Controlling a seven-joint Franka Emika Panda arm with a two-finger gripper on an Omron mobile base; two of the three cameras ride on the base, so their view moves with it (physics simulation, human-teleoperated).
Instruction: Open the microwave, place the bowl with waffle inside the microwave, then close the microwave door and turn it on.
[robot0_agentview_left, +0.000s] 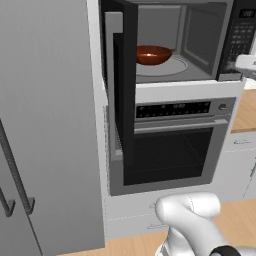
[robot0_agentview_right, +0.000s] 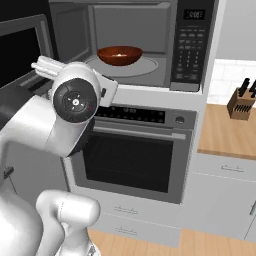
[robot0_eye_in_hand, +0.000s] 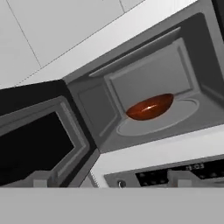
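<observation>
Reddish-brown round bowl (robot0_eye_in_hand: 150, 106) seated on glass turntable inside wide grey-cavity microwave (robot0_eye_in_hand: 175, 74), ahead of empty, wide-open gripper (robot0_eye_in_hand: 111, 181); black glass-windowed door (robot0_eye_in_hand: 33, 146) standing open beside it, best closed by pushing its outer face squarely, near free edge.

I am looking into a home kitchen; a built-in microwave (robot0_agentview_right: 135, 45) sits above a steel oven (robot0_agentview_right: 135, 150); tall grey cabinets (robot0_agentview_left: 45, 125) stand alongside; a knife block (robot0_agentview_right: 242, 102) rests on the wooden surface (robot0_agentview_right: 225, 132).
</observation>
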